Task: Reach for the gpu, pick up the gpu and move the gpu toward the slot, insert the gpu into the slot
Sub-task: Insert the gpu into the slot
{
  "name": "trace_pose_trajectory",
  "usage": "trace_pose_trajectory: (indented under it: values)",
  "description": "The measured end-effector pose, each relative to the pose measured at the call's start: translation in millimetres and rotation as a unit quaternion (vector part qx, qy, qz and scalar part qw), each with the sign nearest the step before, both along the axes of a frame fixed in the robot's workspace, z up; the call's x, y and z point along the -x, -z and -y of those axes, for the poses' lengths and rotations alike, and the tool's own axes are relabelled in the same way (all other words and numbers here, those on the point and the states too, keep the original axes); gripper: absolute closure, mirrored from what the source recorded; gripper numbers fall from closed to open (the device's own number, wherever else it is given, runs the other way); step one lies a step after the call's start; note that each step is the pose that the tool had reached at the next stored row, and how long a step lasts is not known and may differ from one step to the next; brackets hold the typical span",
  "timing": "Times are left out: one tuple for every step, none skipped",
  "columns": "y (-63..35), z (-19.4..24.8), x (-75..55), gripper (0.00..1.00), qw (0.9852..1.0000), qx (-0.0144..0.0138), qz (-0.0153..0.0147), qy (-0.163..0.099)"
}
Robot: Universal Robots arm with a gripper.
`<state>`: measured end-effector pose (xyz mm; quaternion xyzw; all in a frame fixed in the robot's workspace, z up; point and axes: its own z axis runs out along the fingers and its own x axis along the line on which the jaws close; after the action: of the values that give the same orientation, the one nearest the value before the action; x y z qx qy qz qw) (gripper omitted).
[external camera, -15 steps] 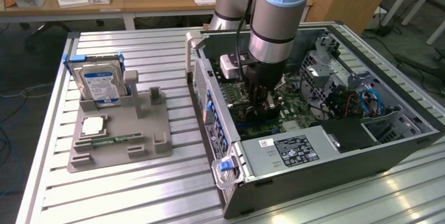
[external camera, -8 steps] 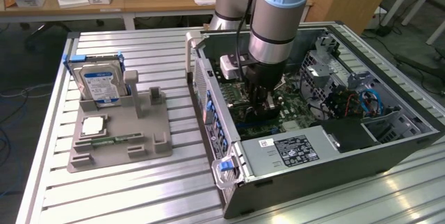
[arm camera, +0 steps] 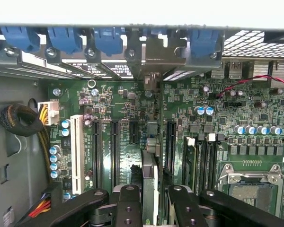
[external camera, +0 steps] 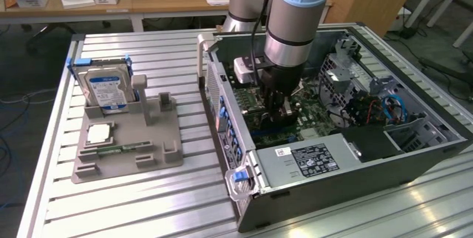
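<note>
Inside the open computer case [external camera: 414, 158], my gripper [external camera: 282, 110] hangs low over the green motherboard [external camera: 310, 124]. In the wrist view the gpu [arm camera: 149, 156] stands on edge as a thin dark card running from between my black fingers [arm camera: 130, 208] up to the case's rear wall. Its grey metal end bracket [arm camera: 152, 56] lies against the rear openings. My gripper [arm camera: 156, 210] is shut on the gpu. The card stands along the board between two black slots [arm camera: 170, 144]. Whether its lower edge sits in a slot is hidden by the card itself.
Blue retaining clips [arm camera: 106, 38] line the case's rear wall. A white slot [arm camera: 76, 151], memory slots and the CPU socket [arm camera: 251, 187] flank the card. Outside the case, a grey fixture [external camera: 159, 155] holds a hard drive [external camera: 107, 86], a processor [external camera: 99, 133] and a memory stick [external camera: 122, 149].
</note>
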<state>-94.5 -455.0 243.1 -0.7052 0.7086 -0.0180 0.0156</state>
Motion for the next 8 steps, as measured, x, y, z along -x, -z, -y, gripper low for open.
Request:
trace_pose_trajectory:
  values:
    - [0.0,0.0,0.0,0.74,1.0,-0.0003,0.0,0.0]
    - [-0.1,0.0,0.0,0.74,1.0,-0.0007,-0.0001,0.0]
    - [-0.2,0.0,0.0,0.74,1.0,-0.0013,-0.0001,0.0]
    - [-0.1,0.0,0.0,0.74,1.0,-0.0017,-0.0001,0.0]
    - [-0.1,0.0,0.0,0.74,1.0,-0.0023,-0.0001,0.0]
    - [-0.1,0.0,0.0,0.74,1.0,-0.0023,-0.0001,0.0]
    - [-0.1,0.0,0.0,0.74,1.0,-0.0024,-0.0001,0.0]
    - [-0.1,0.1,0.0,0.74,1.0,-0.0024,-0.0001,0.0]
